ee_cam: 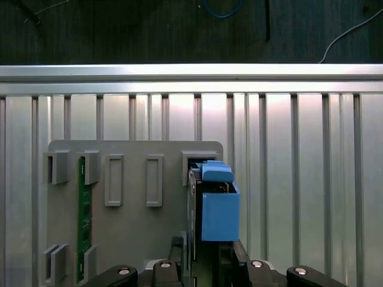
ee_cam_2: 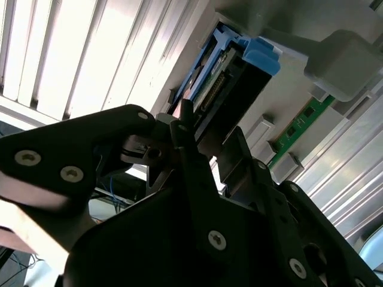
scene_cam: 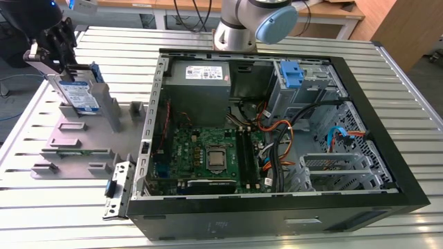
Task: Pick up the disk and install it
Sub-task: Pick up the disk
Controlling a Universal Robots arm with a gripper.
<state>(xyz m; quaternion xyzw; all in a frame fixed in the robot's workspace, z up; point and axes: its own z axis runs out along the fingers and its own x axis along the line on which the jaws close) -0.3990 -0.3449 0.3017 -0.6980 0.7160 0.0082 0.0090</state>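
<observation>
Disk (scene_cam: 78, 96) stands upright in holder (scene_cam: 86, 136), gripper (scene_cam: 64, 70) straddling it.

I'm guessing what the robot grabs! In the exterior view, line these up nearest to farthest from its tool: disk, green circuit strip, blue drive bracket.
1. Disk, at the tool, upright in the grey holder.
2. Green circuit strip, lying in that holder.
3. Blue drive bracket, inside the computer case.

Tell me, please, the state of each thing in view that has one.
disk: upright in a slot of the grey holder.
end effector: at the disk's top edge.
green circuit strip: seated in the grey holder.
computer case: open, interior exposed.
</observation>
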